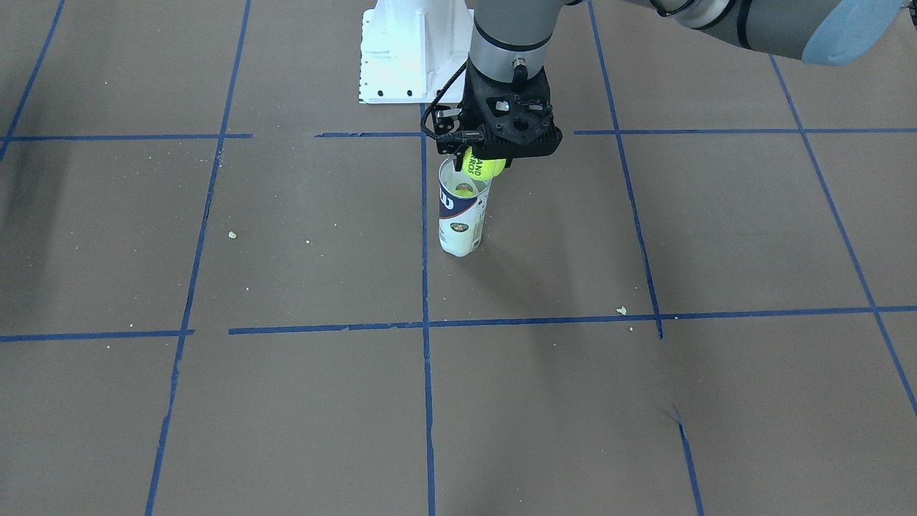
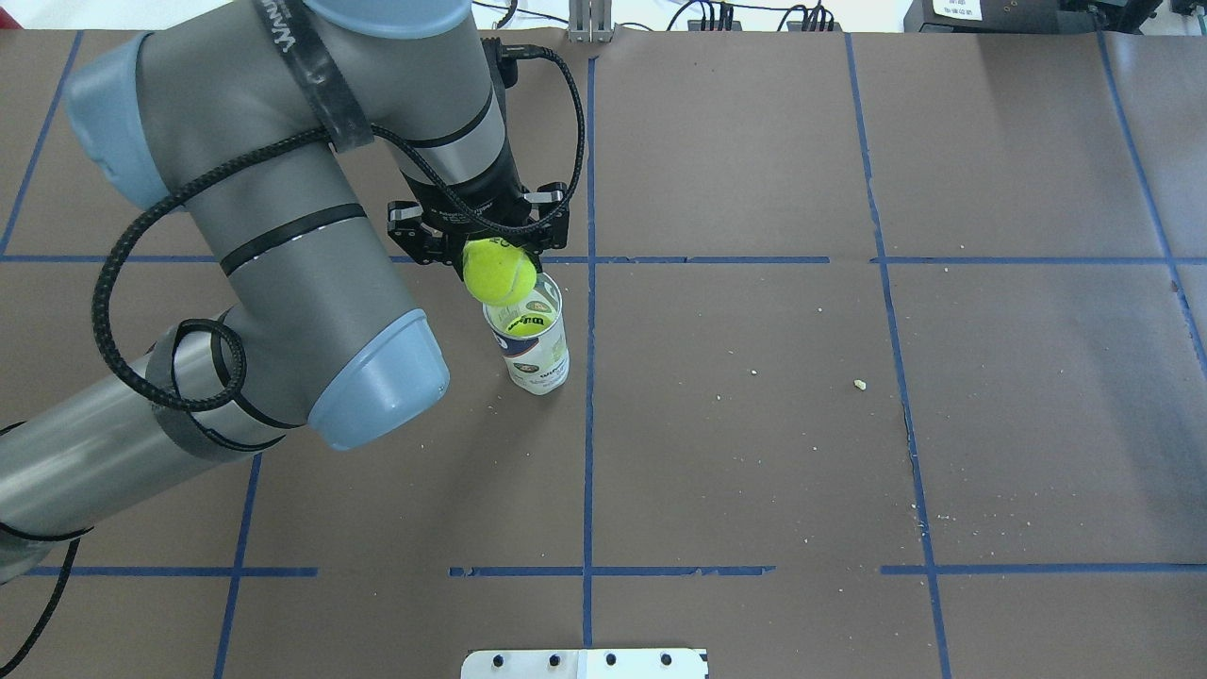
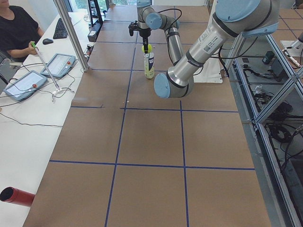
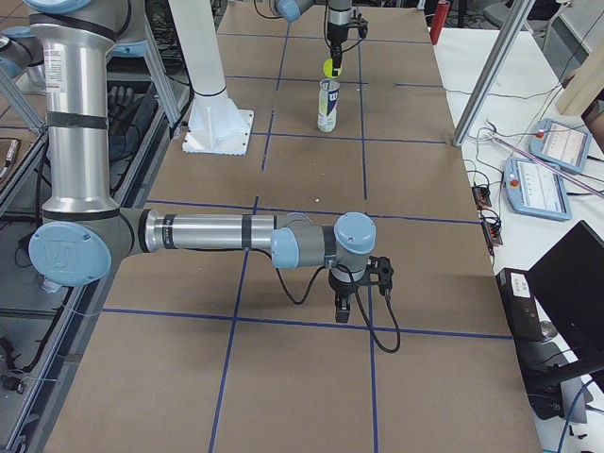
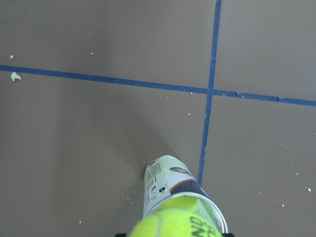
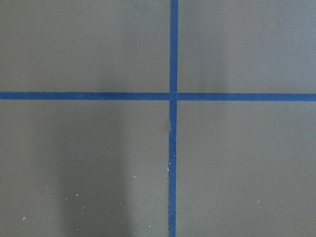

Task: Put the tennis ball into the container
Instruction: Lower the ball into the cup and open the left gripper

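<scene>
While the bright yellow-green fuzzy tennis ball [image 2: 500, 273] with black lettering is clamped in the left arm's black two-finger hand [image 1: 488, 162], it hangs just above the open mouth of the tall clear plastic can [image 1: 461, 218] with silvery rim and white-and-navy label. Can stands upright on the brown paper-covered counter [image 1: 645, 236], just beside a blue tape line [image 1: 424, 287]. Right side view shows a small gap between ball and rim, no contact. Front and overhead views suggest the ball sits slightly off-centre over the mouth; can't be sure. Another yellow ball [image 2: 526, 325] appears to lie inside the can already, below the rim.

Step in hand, as I judge it: final alignment over the opening, release not yet done. Next move calls for centring the ball on the mouth, lowering a little, then opening the hand. Ball looks about as wide as the can, so a miss would likely clip the rim and tip it.

Right hand [image 4: 351, 304] hangs over the counter near a tape crossing, well apart; wide or narrow, cannot tell.
</scene>
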Motion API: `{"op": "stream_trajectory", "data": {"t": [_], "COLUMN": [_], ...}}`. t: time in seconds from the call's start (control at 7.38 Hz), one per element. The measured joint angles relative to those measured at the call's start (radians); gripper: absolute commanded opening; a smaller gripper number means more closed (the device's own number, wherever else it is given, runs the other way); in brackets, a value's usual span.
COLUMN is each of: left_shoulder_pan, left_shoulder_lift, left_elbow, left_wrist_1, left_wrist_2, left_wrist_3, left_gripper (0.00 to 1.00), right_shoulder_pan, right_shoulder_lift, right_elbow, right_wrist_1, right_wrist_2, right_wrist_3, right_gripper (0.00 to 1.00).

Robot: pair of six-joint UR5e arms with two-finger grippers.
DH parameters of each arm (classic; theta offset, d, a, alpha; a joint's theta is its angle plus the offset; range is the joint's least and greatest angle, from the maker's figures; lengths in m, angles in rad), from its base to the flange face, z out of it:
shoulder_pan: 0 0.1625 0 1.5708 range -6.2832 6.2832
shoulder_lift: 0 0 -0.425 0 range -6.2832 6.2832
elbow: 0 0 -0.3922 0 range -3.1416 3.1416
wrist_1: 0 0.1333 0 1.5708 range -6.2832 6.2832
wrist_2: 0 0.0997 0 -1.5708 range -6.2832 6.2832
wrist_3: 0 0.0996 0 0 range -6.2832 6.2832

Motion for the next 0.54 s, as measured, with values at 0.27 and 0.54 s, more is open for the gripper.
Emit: {"op": "stream_trajectory", "data": {"t": [0.27, 0.54], "left_shoulder_pan": [0.014, 0.016], "left_shoulder_lift": [0.005, 0.007], "left_elbow": [0.006, 0.010], "left_wrist_1": [-0.016, -0.027], "left_wrist_2": [0.000, 0.000], "left_wrist_3": [0.000, 0.002], "left_gripper": [0.42, 1.00], "right_shoulder_pan": [0.000, 0.000], "right_shoulder_lift": [0.000, 0.000], "right_elbow": [0.000, 0.000], "right_wrist_1": [0.000, 0.000], "right_wrist_2": [0.000, 0.000], "right_wrist_3": [0.000, 0.000], "right_gripper": [1.00, 1.00]}}
